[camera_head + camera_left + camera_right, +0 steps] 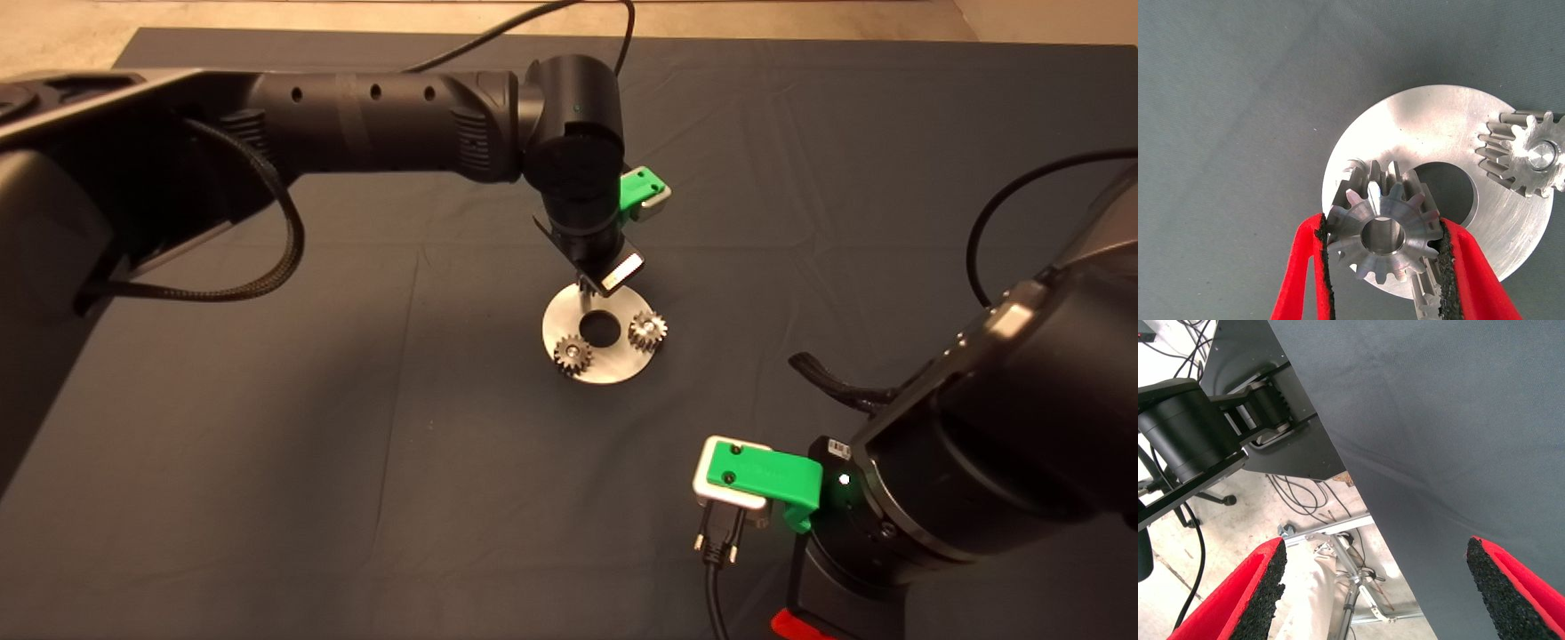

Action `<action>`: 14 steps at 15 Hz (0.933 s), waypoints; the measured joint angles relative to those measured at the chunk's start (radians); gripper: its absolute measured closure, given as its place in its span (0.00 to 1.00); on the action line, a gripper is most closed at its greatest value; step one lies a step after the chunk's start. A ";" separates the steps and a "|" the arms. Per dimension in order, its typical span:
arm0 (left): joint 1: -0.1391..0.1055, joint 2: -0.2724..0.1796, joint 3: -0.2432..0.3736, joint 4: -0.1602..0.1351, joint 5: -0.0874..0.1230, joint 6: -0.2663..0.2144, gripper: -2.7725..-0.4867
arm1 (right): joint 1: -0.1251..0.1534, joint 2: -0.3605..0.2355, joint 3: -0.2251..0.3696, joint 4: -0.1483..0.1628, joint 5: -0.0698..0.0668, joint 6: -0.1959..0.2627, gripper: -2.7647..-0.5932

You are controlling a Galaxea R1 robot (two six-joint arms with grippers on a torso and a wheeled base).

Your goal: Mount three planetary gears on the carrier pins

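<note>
Left wrist view: left gripper (1386, 235) pinches the third gear (1383, 230) above the disc (1418, 133); two gears (573, 355) already seated, right gripper (1381, 587) parked wide open, empty, by the mat's edge

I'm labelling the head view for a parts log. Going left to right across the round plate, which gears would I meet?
Left seated gear → held gear, hidden under the left gripper → right seated gear, only the seated two on the round plate.
</note>
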 joint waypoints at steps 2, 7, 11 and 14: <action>0.000 0.000 -0.002 0.006 -0.001 0.000 0.93 | 0.000 0.000 0.000 0.000 0.000 0.000 0.35; 0.001 0.000 -0.002 0.025 -0.001 0.001 0.93 | 0.000 0.000 0.000 0.000 0.000 0.000 0.35; 0.007 -0.003 -0.002 0.047 0.000 0.003 0.93 | 0.000 0.000 0.000 0.000 0.000 0.000 0.35; 0.030 -0.003 -0.002 0.067 0.000 0.004 0.93 | 0.000 0.000 0.000 0.000 0.000 0.000 0.35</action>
